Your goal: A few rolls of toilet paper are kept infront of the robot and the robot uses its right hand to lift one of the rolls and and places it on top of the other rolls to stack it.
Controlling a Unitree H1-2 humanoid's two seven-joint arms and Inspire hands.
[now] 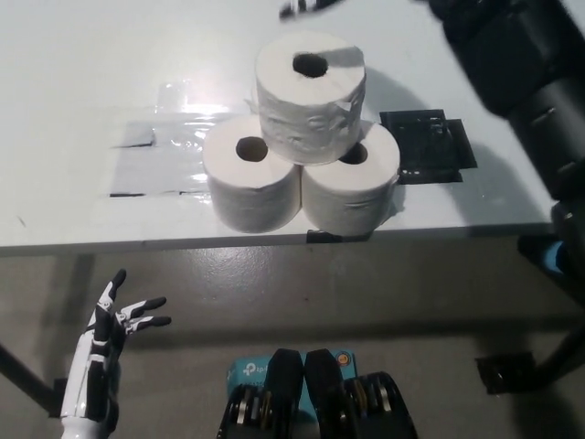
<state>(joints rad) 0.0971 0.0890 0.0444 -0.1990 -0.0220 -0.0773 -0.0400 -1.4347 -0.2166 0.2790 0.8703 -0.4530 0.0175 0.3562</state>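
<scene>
Stacking looks done, w/ the release step just about over. Top roll [310, 95] sits upright, core hole facing up, resting on the two lower rolls, left roll [250, 183] and right roll [352, 187], bridging the seam between them & touching both. All three stand on the white table [73, 73], near its front edge, partly over a clear shiny sheet [160, 151] taped to the top. A black flat pad [428, 146] lies just beside the right roll. Right arm [521, 64] comes in from the upper right; right hand [306, 7] is only a blurred sliver at the top edge, clear of the top roll, not touching it. Can't tell how its fingers are set; too blurred & mostly cut off. Holding nothing visible. Left hand [114, 325] rests low at pic's left, in front of the table's edge, fingers spread, empty. Judgement: task is basically complete, nothing left to place. Next move prob. calls only for the right arm to pull away w/o brushing the top roll. Risk: the top roll perches on two curved rims, so a light knock or table jolt could tip it off toward front or back.
</scene>
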